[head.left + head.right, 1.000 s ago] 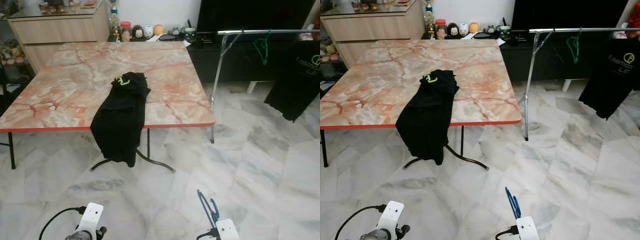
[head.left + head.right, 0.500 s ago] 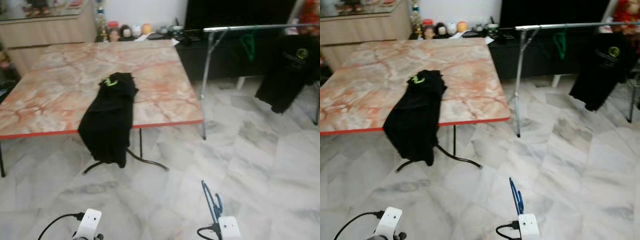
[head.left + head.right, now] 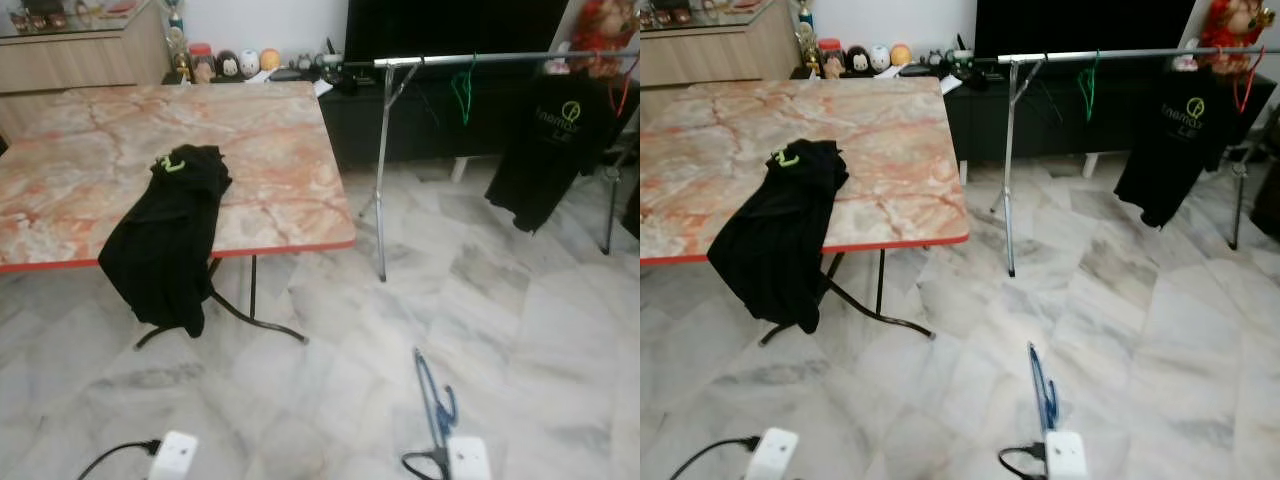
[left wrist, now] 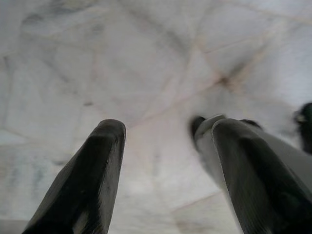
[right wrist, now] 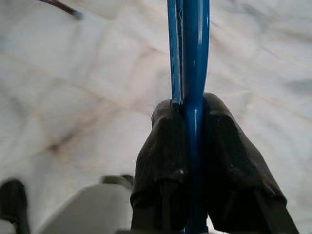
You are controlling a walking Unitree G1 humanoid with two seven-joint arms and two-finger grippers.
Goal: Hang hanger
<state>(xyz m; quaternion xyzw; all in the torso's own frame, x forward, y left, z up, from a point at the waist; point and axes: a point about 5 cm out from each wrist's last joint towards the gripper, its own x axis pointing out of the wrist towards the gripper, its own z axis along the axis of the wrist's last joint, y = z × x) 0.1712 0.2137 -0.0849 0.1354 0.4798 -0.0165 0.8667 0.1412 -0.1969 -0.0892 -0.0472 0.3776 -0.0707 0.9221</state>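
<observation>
The blue hanger (image 5: 194, 58) is clamped between the two black fingers (image 5: 165, 151) of the right end effector (image 5: 190, 114), held low over the marble floor (image 3: 500, 300) in front of the robot. The left end effector (image 4: 165, 131) hangs idle with its fingers spread apart. Ahead stands a metal clothes rail (image 3: 480, 58) carrying a green hanger (image 3: 462, 85) and a black shirt (image 3: 545, 150). A black garment (image 3: 165, 235) drapes over the table (image 3: 280, 150) edge.
</observation>
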